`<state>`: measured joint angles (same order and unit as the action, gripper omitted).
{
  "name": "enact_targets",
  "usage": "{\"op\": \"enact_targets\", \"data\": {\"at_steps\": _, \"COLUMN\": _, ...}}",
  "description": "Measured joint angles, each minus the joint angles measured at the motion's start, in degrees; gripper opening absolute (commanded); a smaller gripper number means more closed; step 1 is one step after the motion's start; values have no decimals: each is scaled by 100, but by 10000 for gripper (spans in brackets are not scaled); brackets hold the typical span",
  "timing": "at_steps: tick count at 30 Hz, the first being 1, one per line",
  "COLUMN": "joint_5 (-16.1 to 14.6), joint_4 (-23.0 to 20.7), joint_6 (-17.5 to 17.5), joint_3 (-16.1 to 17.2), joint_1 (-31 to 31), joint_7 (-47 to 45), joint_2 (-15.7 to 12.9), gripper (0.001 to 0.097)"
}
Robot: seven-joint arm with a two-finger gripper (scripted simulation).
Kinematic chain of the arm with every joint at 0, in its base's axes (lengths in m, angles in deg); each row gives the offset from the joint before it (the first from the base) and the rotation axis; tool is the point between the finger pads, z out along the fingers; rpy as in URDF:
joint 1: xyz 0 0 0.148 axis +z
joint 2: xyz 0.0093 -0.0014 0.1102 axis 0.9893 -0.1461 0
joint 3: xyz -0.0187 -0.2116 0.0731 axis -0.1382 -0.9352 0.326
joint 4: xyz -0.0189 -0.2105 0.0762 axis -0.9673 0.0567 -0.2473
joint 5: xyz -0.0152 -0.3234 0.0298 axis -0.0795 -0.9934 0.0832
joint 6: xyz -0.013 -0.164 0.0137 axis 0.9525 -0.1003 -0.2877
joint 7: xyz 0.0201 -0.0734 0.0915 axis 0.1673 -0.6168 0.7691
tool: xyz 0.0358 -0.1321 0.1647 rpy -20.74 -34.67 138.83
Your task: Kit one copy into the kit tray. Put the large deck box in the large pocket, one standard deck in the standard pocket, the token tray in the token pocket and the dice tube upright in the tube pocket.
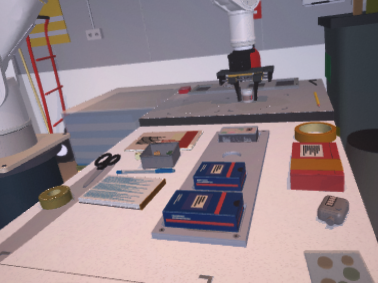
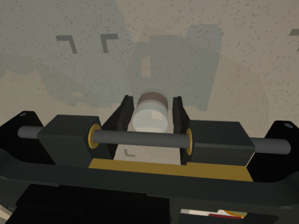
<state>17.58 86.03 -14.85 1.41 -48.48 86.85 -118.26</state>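
My gripper (image 1: 246, 94) hangs low over the far speckled table, behind the near work table. The dice tube (image 1: 246, 95), a short clear cylinder with a dark band, stands upright between the fingers (image 2: 151, 113). On the near table the grey kit tray (image 1: 212, 186) holds the large blue deck box (image 1: 204, 210) in its near pocket, a standard blue deck (image 1: 219, 175) in the middle and the grey token tray (image 1: 238, 134) at the far end. A round tube pocket (image 1: 231, 154) lies between the token tray and the deck. The gripper is open and holds nothing.
A small open grey box (image 1: 160, 155) sits left of the tray, with scissors (image 1: 101, 166), a pen (image 1: 145, 171), a notebook (image 1: 122, 190) and a tape roll (image 1: 55, 197). Right of the tray lie a red box (image 1: 316, 166), a tape ring (image 1: 315, 131) and a grey device (image 1: 332, 210).
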Motion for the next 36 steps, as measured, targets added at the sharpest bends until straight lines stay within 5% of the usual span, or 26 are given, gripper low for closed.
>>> {"op": "enact_targets", "data": {"at_steps": 10, "joint_5": 0, "joint_4": 0, "joint_6": 1, "joint_3": 0, "joint_1": 0, "joint_7": 0, "joint_2": 0, "gripper": 523}}
{"op": "enact_targets", "data": {"at_steps": 36, "joint_5": 0, "joint_4": 0, "joint_6": 1, "joint_3": 0, "joint_1": 0, "joint_7": 0, "joint_2": 0, "gripper": 48}}
